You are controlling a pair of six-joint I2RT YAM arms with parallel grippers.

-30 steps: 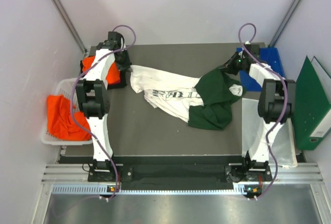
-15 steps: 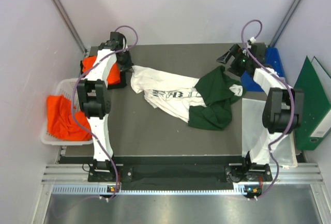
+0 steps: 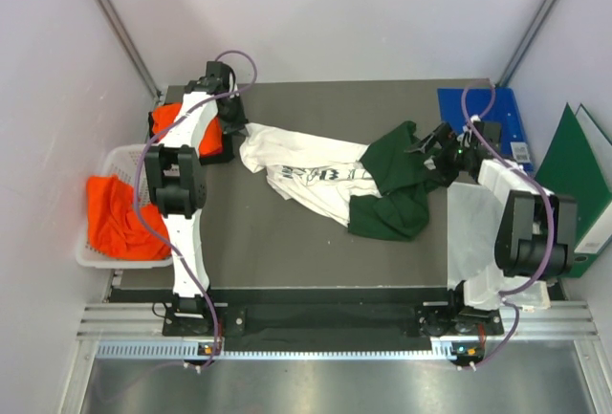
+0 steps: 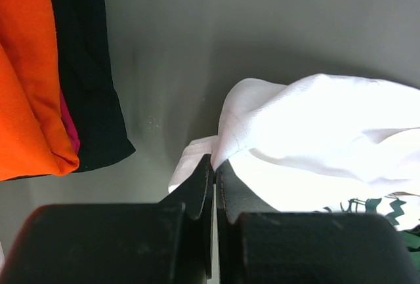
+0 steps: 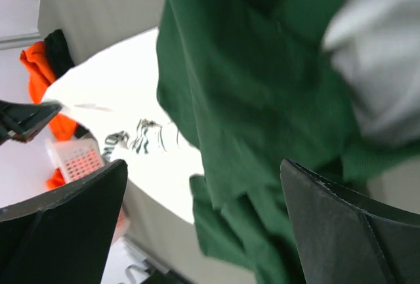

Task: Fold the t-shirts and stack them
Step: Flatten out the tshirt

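The white-fronted t-shirt (image 3: 311, 173) with black print lies crumpled across the grey table (image 3: 287, 251), its dark green sleeves (image 3: 397, 180) bunched at the right. My left gripper (image 3: 236, 129) is at the shirt's left end, shut on a fold of its white edge (image 4: 226, 149). My right gripper (image 3: 428, 151) hovers at the right edge of the green cloth (image 5: 262, 100), jaws wide open with nothing between them. A folded orange t-shirt (image 3: 196, 132) lies at the back left on a black cloth (image 4: 85, 67). Another orange t-shirt (image 3: 115, 218) fills the white basket (image 3: 115, 153).
A blue board (image 3: 478, 108) lies at the back right corner, and a green folder (image 3: 574, 185) leans against the right wall. A white board (image 3: 473, 232) covers the table's right side under the right arm. Walls close in on three sides.
My right gripper has opened, let go of the green sleeve, and swung from the back right toward the front, beside the green cloth. The left gripper has stayed shut on the white edge.
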